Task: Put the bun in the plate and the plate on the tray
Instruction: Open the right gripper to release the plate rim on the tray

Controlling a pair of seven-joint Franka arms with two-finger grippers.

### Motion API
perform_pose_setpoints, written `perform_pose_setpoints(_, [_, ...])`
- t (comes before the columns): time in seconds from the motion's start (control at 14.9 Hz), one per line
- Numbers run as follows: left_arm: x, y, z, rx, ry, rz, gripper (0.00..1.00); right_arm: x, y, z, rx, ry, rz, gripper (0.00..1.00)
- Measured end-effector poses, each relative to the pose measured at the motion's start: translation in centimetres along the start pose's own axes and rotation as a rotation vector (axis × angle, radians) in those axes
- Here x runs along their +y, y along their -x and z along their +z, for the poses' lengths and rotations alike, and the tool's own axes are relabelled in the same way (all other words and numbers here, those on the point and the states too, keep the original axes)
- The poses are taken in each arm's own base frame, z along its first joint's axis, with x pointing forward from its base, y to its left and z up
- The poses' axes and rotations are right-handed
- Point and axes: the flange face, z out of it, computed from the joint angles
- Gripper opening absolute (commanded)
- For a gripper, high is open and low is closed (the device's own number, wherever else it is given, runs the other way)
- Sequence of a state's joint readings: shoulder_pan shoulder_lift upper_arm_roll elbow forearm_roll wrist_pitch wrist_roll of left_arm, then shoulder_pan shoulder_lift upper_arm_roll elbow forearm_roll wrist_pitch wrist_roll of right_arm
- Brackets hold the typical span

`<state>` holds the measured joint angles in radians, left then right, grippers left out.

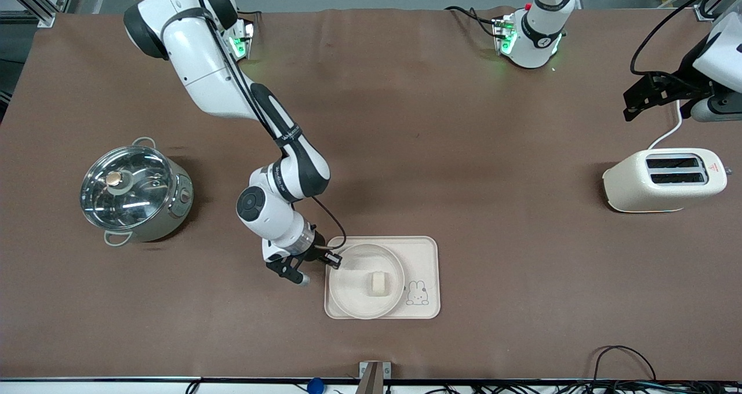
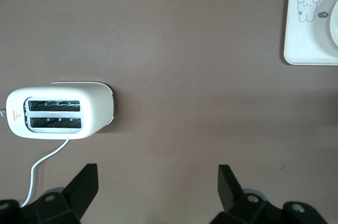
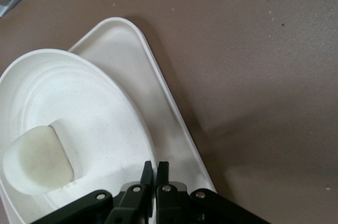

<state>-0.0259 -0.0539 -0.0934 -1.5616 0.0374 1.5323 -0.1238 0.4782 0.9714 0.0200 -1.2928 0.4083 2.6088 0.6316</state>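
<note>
Bun (image 1: 377, 282) sits in plate (image 1: 353, 301), plate on tray (image 1: 426, 249); right pincer (image 1: 335, 259) pinched shut on plate's rim to seat it, left pincer (image 2: 158, 189) spread empty, waiting near toaster (image 1: 664, 179).

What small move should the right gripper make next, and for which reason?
Probably it should open and lift away. The small cream bun already lies in the round white plate, which sits on the rectangular rabbit tray. The right gripper is shut at the plate's rim. The left gripper waits open above the table by the toaster.
</note>
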Motion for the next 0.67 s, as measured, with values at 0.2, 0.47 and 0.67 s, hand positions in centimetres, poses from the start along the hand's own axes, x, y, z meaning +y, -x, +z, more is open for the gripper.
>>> perform_pose_setpoints(0.2, [-0.01,0.08,-0.18,0.005,0.000,0.000,1.00,0.03,0.26,0.36,0.006,0.018,-0.036,0.00])
perform_pose_setpoints(0.47, [-0.05,0.24,-0.47,0.010,0.000,0.000,1.00,0.00,0.19,0.30,0.008,0.018,-0.059,0.17])
perform_pose_setpoints(0.67, [-0.06,0.26,-0.50,0.010,0.000,0.000,1.00,0.18,0.17,0.49,0.006,0.021,-0.061,0.68])
